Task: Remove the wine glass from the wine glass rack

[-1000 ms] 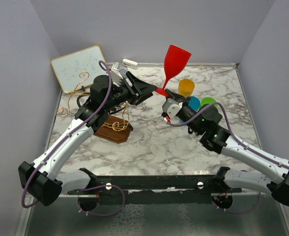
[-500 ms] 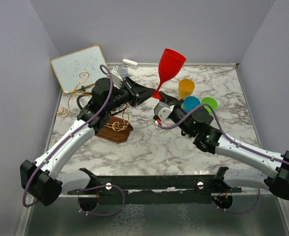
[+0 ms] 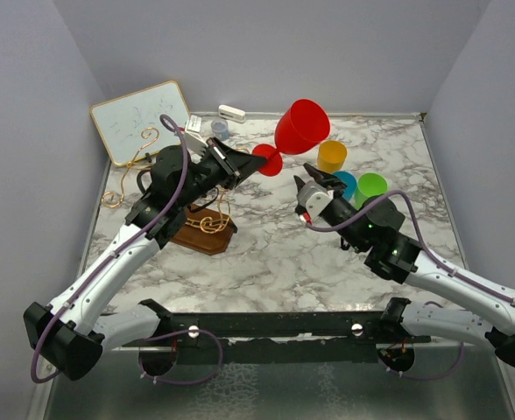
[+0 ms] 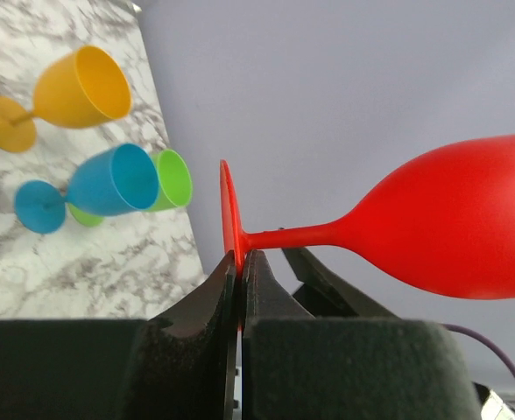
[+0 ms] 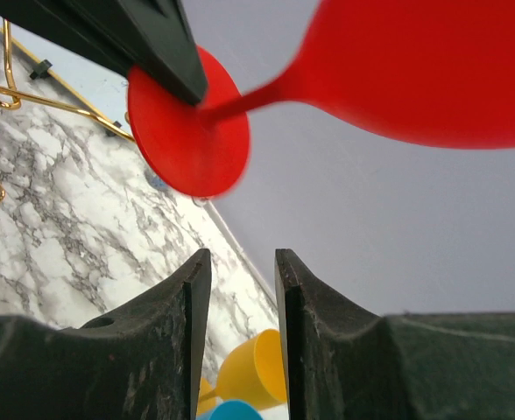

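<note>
Marble table [image 3: 275, 262] carries wine glass rack [image 3: 203, 234], whiteboard [image 3: 139, 118], three coloured glasses [image 3: 332, 156], perhaps an eraser [image 3: 231, 113].

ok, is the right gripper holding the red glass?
No, the right gripper is open and empty; the left gripper pinches the red glass by its foot.

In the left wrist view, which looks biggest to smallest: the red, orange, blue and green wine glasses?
1. Red plastic wine glass: largest, but nearest the camera.
2. Orange plastic wine glass and blue plastic wine glass: about alike.
3. Green plastic wine glass: least showing, partly hidden behind the blue one.
</note>
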Controlling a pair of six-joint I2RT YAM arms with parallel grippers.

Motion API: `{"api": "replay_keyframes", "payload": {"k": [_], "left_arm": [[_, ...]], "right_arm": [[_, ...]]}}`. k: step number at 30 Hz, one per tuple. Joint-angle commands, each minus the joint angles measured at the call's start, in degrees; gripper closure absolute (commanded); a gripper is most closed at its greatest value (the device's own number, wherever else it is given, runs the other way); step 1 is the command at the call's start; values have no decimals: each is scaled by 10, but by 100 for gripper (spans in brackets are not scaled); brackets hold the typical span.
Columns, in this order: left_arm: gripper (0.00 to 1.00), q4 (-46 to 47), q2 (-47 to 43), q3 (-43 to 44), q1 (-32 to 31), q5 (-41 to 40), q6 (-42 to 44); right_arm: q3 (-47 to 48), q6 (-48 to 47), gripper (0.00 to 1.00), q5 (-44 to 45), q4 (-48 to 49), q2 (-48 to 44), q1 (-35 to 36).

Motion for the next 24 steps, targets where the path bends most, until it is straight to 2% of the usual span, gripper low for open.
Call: {"api": "replay_keyframes", "payload": {"k": [1,6,11,15,18,21,22,24], "left_arm": [[100,-26,-45,-5,2,-104,55],[100,-49,-86,-5,1,-182,106],[100,-89,-145,-9,2,-256,165],[100,-137,-188,-7,2,-311,199],[100,-157,-213,-3,2,-332,213],[100,-166,-220,7,2,-338,239],[100,-170,-217,12,2,-335,252],[100,-170,-206,23,2,-320,278]], "right_arm": [[-10,64,64,31,-96,-55,5],[-4,119,63,82,-157,-70,4],[76,183,59,201,-219,13,-7],[208,293,62,159,-307,103,-95],[323,401,64,43,-392,169,-184],[451,489,69,-135,-488,243,-269],[493,507,74,-201,-514,265,-291],[557,537,95,-354,-543,297,-320]]}}
